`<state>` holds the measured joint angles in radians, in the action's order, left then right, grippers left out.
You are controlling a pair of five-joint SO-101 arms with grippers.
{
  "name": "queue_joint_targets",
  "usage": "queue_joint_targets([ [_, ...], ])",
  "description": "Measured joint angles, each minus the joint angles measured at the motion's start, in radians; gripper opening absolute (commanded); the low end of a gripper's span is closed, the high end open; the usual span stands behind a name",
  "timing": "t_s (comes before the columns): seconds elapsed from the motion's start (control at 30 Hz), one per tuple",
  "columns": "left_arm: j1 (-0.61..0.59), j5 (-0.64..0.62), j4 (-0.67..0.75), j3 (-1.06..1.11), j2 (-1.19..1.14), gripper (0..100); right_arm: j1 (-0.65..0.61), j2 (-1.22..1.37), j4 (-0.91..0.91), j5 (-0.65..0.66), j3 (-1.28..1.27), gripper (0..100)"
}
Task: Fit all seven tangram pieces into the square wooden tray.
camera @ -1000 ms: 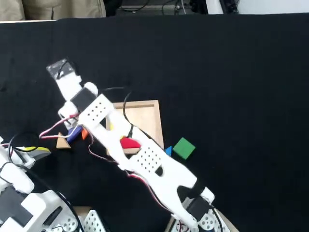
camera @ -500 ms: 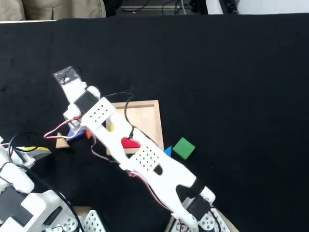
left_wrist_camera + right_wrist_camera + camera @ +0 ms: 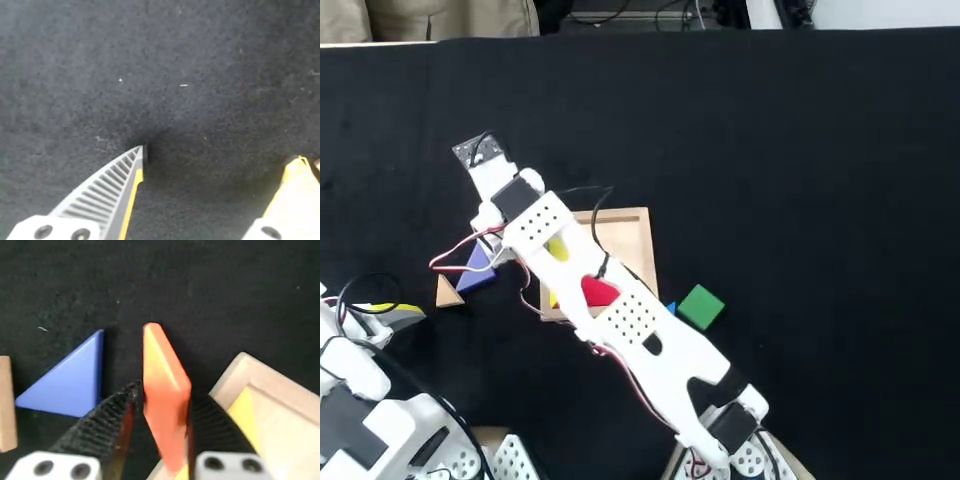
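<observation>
My right gripper [image 3: 167,394] is shut on an orange tangram piece [image 3: 161,357], held on edge just above the black cloth beside the corner of the square wooden tray [image 3: 248,371]. A yellow piece [image 3: 245,415] lies inside that tray. From above, the tray [image 3: 630,235] holds the yellow piece [image 3: 558,250] and a red piece [image 3: 598,292], partly under the right arm. A periwinkle triangle [image 3: 477,277] and a tan wooden piece [image 3: 447,292] lie left of the tray. A green square [image 3: 701,306] and a small blue triangle [image 3: 669,309] sit to its right. My left gripper [image 3: 220,160] hangs open over bare cloth.
The left arm's yellow-tipped gripper [image 3: 382,312] rests near the table's left edge, apart from the pieces. The periwinkle triangle [image 3: 70,380] lies close beside the orange piece. Black cloth [image 3: 800,150] covers the table, with wide free room behind and right of the tray.
My right arm has swung to the right, toward the tray, carrying the orange piece; the periwinkle triangle now lies uncovered. The left arm has stayed still.
</observation>
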<state>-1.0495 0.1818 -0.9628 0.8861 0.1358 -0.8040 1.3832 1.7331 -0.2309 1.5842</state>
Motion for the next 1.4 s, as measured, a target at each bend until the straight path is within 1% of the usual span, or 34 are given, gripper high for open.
queue_joint_targets([
  [0.33, 0.0, 0.0, 0.0, 0.0, 0.0, 41, 0.006, 0.002, 0.0, 0.021, 0.0, 1.1],
  [0.43, 0.0, 0.0, 0.0, 0.0, 0.0, 41, 0.006, -0.002, 0.0, 0.06, 0.0, 1.1],
  [0.53, 0.0, 0.0, 0.0, 0.0, 0.0, 41, 0.017, -0.071, 0.0, 0.087, -0.011, 1.1],
  [0.6, 0.0, 0.0, 0.0, 0.0, 0.0, 41, 0.043, -0.172, 0.002, 0.094, -0.068, 1.1],
  [0.67, 0.0, 0.0, 0.0, 0.0, 0.0, 41, 0.068, -0.293, 0.002, 0.095, -0.176, 1.1],
  [0.73, 0.0, 0.0, 0.0, 0.0, 0.0, 41, 0.078, -0.433, 0.002, 0.097, -0.339, 1.1],
  [0.9, 0.0, 0.0, 0.0, 0.0, 0.0, 41, 0.123, -0.875, 0.0, 0.127, -0.833, 1.1],
  [0.97, 0.0, 0.0, 0.0, 0.0, 0.0, 41, 0.169, -1.062, -0.026, 0.153, -1.03, 1.1],
  [1.07, 0.0, 0.0, 0.0, 0.0, 0.0, 41, 0.27, -1.289, -0.132, 0.186, -1.304, 1.1],
  [1.17, 0.0, 0.0, 0.0, 0.0, 0.0, 41, 0.341, -1.369, -0.232, 0.232, -1.56, 1.1],
  [1.27, 0.0, 0.0, 0.0, 0.0, 0.0, 41, 0.351, -1.37, -0.338, 0.249, -1.763, 1.1],
  [1.33, 0.0, 0.0, 0.0, 0.005, 0.0, 41, 0.351, -1.37, -0.41, 0.249, -1.84, 1.1],
  [1.4, 0.0, 0.0, 0.0, 0.006, 0.0, 41, 0.353, -1.37, -0.477, 0.221, -1.88, 1.1],
])
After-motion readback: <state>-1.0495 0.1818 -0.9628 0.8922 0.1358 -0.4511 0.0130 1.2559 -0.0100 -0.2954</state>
